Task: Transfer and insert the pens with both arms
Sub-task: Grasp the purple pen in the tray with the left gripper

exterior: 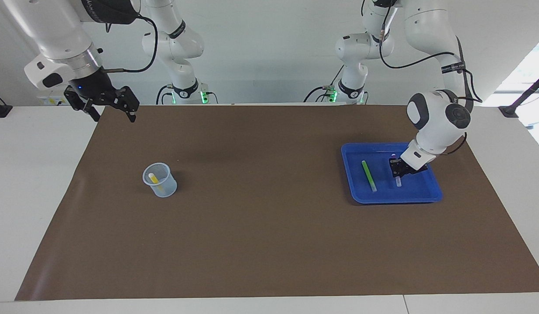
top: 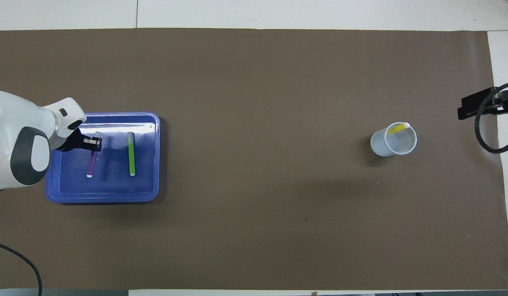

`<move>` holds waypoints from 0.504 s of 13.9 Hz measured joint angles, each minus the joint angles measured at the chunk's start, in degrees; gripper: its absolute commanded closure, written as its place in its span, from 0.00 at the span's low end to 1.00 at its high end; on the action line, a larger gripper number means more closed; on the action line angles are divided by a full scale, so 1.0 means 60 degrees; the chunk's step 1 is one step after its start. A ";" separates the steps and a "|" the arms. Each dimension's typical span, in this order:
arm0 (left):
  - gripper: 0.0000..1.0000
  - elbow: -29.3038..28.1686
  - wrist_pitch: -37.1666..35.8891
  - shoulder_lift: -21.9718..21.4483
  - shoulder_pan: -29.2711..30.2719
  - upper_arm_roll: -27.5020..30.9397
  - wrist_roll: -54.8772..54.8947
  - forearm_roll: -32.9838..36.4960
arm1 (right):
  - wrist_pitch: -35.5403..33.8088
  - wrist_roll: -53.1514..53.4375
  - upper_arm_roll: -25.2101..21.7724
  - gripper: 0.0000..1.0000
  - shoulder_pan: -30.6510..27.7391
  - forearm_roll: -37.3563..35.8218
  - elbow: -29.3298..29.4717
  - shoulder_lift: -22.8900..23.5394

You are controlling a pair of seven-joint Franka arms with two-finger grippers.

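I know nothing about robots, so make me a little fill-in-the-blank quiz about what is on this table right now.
1. The yellow marker pen stands inside the clear plastic ____.
2. The left gripper is shut on the ____ marker pen above the blue plastic tray.
3. The green marker pen lies in the blue ____.
4. The right gripper, open and empty, is over the brown mat's edge at the ____ arm's end.

Missing words: cup; purple; tray; right
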 measured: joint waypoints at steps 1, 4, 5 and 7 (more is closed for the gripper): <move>1.00 0.0214 -0.0346 -0.0002 0.0000 0.0000 -0.0028 0.0000 | -0.0085 0.0006 -0.0001 0.00 0.0000 0.0000 -0.0059 -0.0048; 1.00 0.1322 -0.2076 -0.0027 -0.0012 -0.0029 -0.0692 -0.0115 | -0.0146 0.0013 -0.0001 0.00 0.0000 0.0000 -0.0242 -0.0243; 1.00 0.1751 -0.2701 -0.0054 -0.0034 -0.0056 -0.1074 -0.0278 | -0.0147 0.0016 -0.0001 0.00 0.0000 0.0000 -0.0295 -0.0282; 1.00 0.2527 -0.3829 -0.0148 -0.0074 -0.0205 -0.2136 -0.0673 | -0.0147 0.0016 -0.0001 0.00 0.0000 0.0001 -0.0396 -0.0354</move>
